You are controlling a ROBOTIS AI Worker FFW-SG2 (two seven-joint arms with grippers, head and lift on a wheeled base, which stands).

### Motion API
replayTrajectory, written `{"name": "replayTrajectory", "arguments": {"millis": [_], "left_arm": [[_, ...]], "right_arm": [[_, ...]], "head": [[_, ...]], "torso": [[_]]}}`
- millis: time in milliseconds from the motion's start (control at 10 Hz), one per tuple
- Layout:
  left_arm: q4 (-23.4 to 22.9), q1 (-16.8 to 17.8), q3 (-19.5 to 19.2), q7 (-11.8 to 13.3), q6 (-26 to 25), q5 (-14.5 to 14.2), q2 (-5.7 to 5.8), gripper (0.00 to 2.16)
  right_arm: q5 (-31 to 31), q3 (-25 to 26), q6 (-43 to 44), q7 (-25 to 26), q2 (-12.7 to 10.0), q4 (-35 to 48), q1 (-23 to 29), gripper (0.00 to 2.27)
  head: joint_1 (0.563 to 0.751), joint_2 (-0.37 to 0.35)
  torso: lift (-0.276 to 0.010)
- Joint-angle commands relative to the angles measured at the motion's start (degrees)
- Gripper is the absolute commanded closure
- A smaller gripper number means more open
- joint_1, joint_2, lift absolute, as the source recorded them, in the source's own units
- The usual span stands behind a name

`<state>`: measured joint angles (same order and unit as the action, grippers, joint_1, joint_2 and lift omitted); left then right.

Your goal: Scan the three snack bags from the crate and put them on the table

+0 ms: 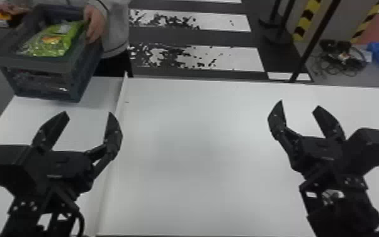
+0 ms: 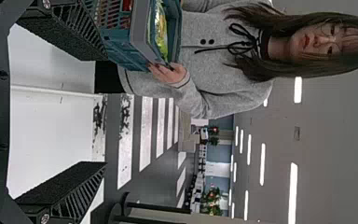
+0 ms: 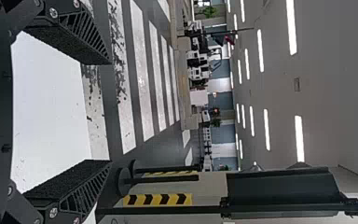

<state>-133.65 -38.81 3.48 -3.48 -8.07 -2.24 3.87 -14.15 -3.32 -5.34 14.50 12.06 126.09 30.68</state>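
White table (image 1: 182, 141): green snack bag (image 1: 52, 44) nearer my left gripper (image 1: 88, 114)

Beyond the far left corner, a person's hand (image 1: 95, 23) steadies the crate (image 1: 34, 64). Inside, the bag lies ahead and slightly left of my left gripper, its long axis seemingly slanting away rightward. Both my grippers are spread and empty; my right gripper (image 1: 299, 105) is well apart from the crate, so the left should reach.

Your robot's left arm (image 1: 25, 220) and right arm (image 1: 343, 217) were black, with boxy housings (image 1: 4, 160), silvery screws (image 3: 53, 213), ribbed wedge-shaped fingers (image 2: 81, 196) and, at left, a curved cable (image 1: 81, 220).
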Motion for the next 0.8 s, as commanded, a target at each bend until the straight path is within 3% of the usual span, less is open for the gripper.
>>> {"name": "replayTrajectory", "arguments": {"millis": [0, 700], "left_arm": [[-0.6, -0.6, -0.1, 0.6, 0.0, 0.0, 0.0, 0.07], [-1.1, -1.6, -0.5, 0.8, 0.7, -0.1, 0.0, 0.07]], "right_arm": [[0.0, 0.3, 0.3, -0.1, 0.0, 0.9, 1.1, 0.14], [0.1, 0.7, 1.7, -0.1, 0.1, 2.0, 2.4, 0.13]], "head": [[0.695, -0.057], [0.695, -0.065]], "torso": [[-0.094], [-0.094]]}}
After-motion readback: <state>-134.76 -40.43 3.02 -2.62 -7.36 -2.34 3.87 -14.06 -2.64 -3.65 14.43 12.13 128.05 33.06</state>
